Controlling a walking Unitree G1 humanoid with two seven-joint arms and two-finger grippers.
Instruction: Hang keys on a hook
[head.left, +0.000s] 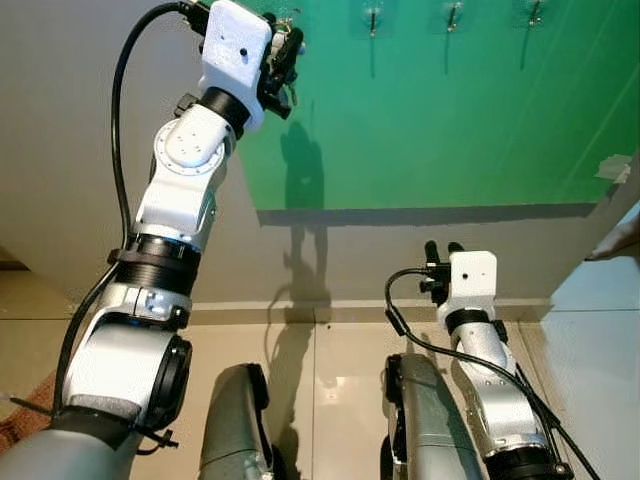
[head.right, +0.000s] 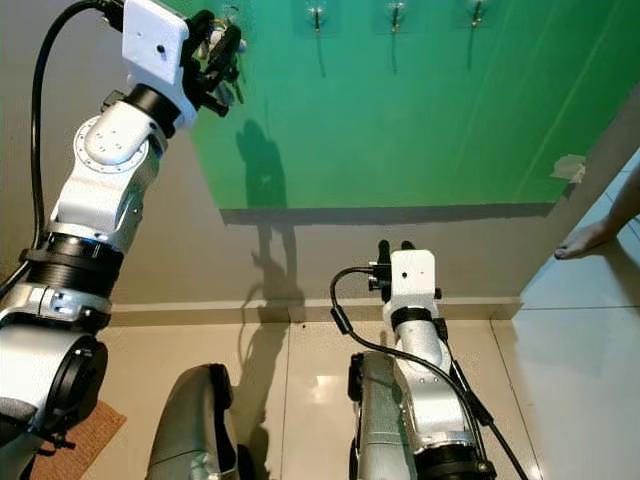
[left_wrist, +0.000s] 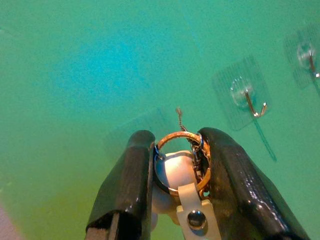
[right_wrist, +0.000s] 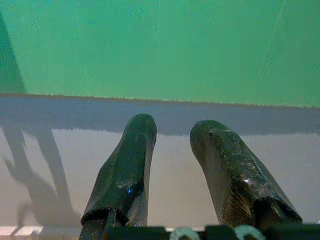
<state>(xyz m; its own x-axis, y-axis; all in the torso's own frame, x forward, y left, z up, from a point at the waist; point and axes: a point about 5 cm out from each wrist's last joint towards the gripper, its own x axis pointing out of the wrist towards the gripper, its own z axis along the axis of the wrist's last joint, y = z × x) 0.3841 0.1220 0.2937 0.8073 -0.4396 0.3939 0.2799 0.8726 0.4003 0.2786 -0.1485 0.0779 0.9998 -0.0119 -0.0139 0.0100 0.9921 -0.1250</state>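
My left gripper (left_wrist: 176, 145) is raised high against the green wall panel (head.left: 450, 110), shut on a key ring (left_wrist: 180, 160) with a white tag hanging below it. In the left eye view the left gripper (head.left: 287, 48) sits at the panel's top left. A clear adhesive hook (left_wrist: 246, 97) is on the panel just to the right of the ring, apart from it. More hooks (head.left: 372, 18) line the panel's top. My right gripper (right_wrist: 172, 135) hangs low before the wall, open, with nothing between its fingers.
The grey wall below the green panel meets a glossy tiled floor (head.left: 330, 370). A person's bare foot (head.right: 590, 235) stands at the right edge. A brown mat (head.right: 85, 440) lies at the lower left. Tape (head.left: 612, 170) sticks to the panel's right side.
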